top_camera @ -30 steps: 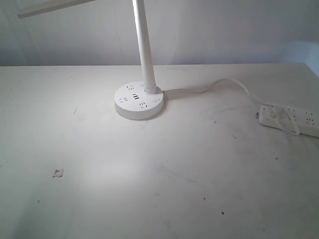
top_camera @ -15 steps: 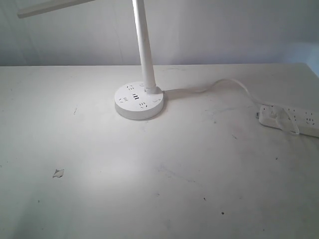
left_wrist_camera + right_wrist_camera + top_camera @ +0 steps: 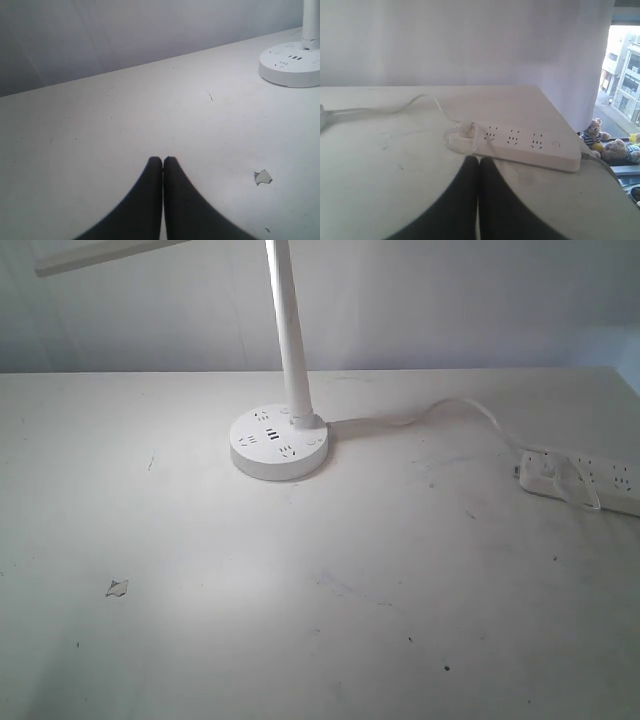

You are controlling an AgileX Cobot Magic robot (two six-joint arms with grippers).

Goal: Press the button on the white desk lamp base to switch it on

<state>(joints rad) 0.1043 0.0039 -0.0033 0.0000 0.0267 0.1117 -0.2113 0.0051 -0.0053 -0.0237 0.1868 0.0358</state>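
The white desk lamp base (image 3: pixel 280 445) is a round, flat white puck with small dark socket holes and slots on top. It sits on the table (image 3: pixel 300 640), toward the far side and slightly left of the middle. A slim pole (image 3: pixel 290 330) rises from its far right edge, and a white cord (image 3: pixel 440 410) runs right to the power strip (image 3: pixel 590 480). The left hand (image 3: pixel 163 160) and the right hand (image 3: pixel 479 159) each have their fingers pressed together, holding nothing. Nothing has shifted since the earlier frame.

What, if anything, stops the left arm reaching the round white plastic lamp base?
Nothing visible, so probably yes, it can reach: only bare white tabletop lies between the shut left gripper and the round white plastic lamp base.
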